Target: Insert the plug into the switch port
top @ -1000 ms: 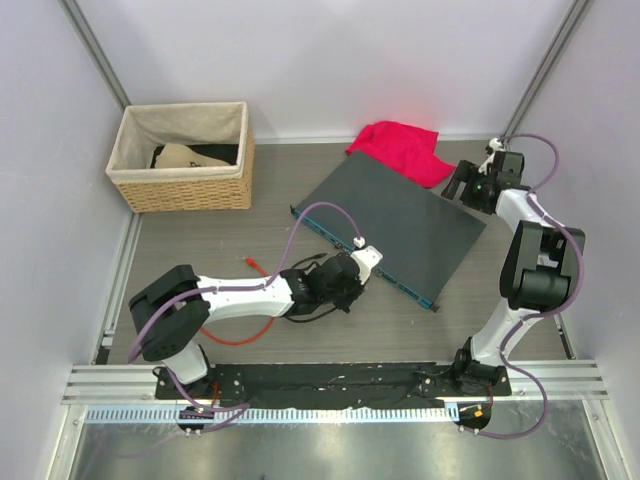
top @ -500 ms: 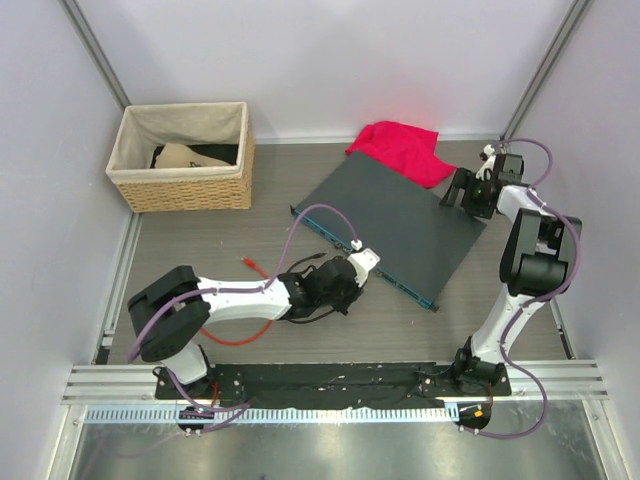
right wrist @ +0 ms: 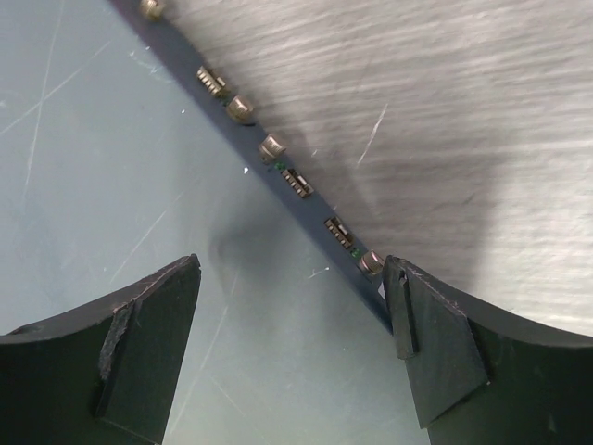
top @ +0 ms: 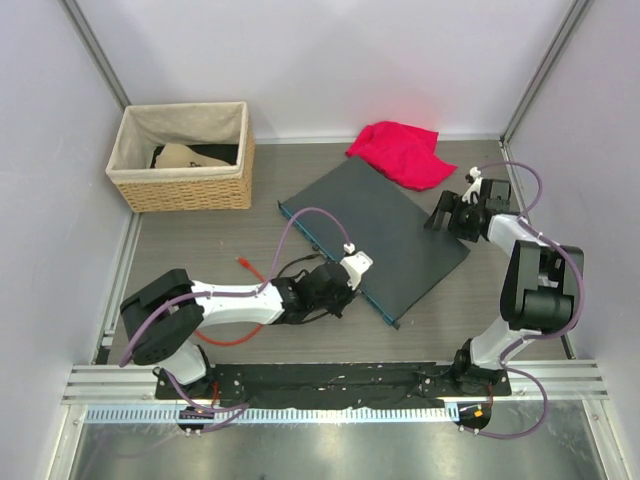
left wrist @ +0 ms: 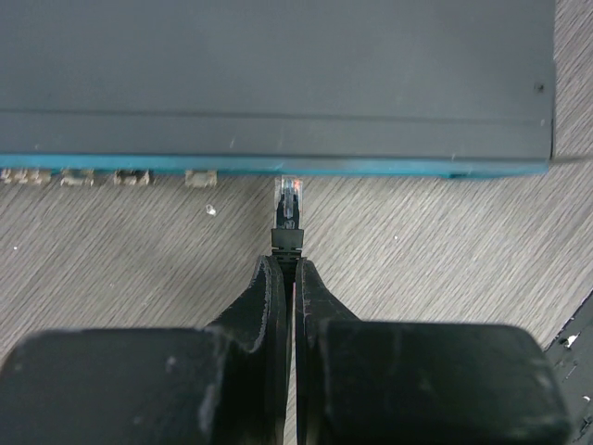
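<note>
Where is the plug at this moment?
In the left wrist view, the plug sticks out of the shut left gripper, its end at the blue front edge of the switch, right of the visible ports.

Lab cell: plain walls (top: pixel 330 60), aluminium frame (top: pixel 95 50)

Two white-and-black arms, cabled
Left arm (top: pixel 235 300) and right arm (top: pixel 540 285): white links, black joints, lilac cables (top: pixel 315 210) looping alongside; fingers (left wrist: pixel 264 297) matte black, scuffed.

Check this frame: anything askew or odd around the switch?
The switch lies diagonally across the table, not square to it. The plug in the shut left gripper points at bare teal face, right of the nearest switch port. A red cloth lies crumpled by the switch's far corner.
</note>
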{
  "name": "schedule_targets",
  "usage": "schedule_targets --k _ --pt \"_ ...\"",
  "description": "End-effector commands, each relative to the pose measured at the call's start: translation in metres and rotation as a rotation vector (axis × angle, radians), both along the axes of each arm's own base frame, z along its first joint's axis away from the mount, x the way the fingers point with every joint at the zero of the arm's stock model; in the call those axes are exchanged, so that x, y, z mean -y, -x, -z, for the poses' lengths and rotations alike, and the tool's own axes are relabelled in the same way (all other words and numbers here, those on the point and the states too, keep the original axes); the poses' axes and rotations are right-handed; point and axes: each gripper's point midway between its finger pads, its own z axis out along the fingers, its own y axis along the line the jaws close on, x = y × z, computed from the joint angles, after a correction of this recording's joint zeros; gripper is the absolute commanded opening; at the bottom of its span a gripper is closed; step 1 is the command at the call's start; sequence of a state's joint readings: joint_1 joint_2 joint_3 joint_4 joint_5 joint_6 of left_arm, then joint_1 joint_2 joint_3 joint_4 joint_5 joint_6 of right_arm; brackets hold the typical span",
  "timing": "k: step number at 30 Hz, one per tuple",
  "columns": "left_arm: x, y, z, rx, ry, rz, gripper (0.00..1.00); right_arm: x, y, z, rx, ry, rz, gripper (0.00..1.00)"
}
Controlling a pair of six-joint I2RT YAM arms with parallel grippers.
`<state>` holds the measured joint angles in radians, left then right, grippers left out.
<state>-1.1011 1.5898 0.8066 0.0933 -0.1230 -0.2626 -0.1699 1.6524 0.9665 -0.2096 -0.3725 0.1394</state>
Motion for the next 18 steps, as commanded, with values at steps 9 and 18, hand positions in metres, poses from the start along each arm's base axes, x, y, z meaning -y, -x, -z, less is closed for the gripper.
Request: schedule_targets --k 9,18 --pt "0.008 0.001 -0.019 0.059 0.070 0.019 0.00 -0.038 0.010 -0.041 0.185 -0.079 -0.019 0.87" --pt "0.016 0.005 -0.020 0.053 0.085 0.031 0.00 -0.034 0.006 -0.047 0.246 -0.066 0.011 0.87"
